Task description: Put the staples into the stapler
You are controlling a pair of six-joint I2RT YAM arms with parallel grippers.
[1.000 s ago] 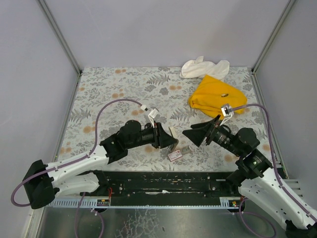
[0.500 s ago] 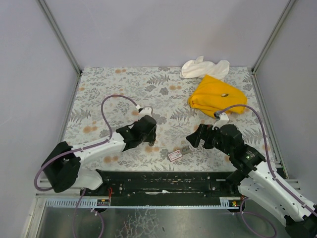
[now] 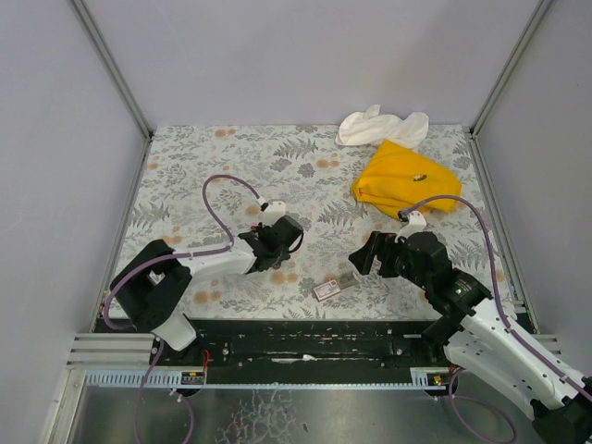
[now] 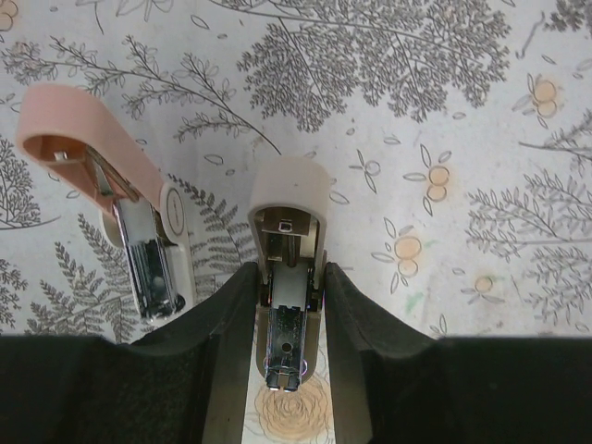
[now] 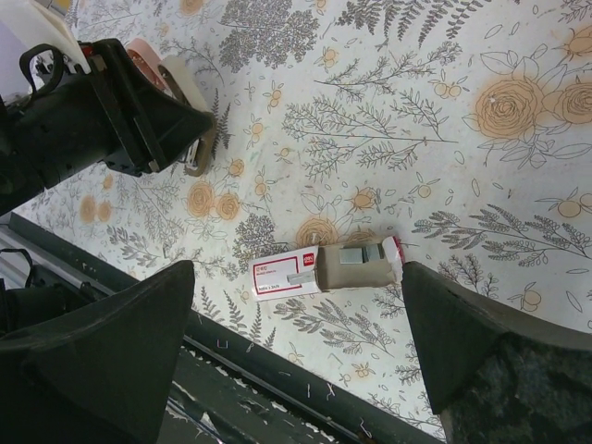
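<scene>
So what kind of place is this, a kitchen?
Probably a robot test booth, not a kitchen. A left arm and a right arm sit at a flowery table inside plain grey walls, and one holds a stapler.

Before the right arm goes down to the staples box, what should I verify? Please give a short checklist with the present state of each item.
1. The left gripper is shut on the stapler: ok.
2. The stapler is open, a second, pink one beside it: ok.
3. The right gripper is open wide: ok.
4. The staples box lies free on the table, between the right gripper's fingers in its wrist view: ok.
5. The tan inner piece is slid out of the box: ok.
6. Staples are in the inner piece: ok.
</scene>
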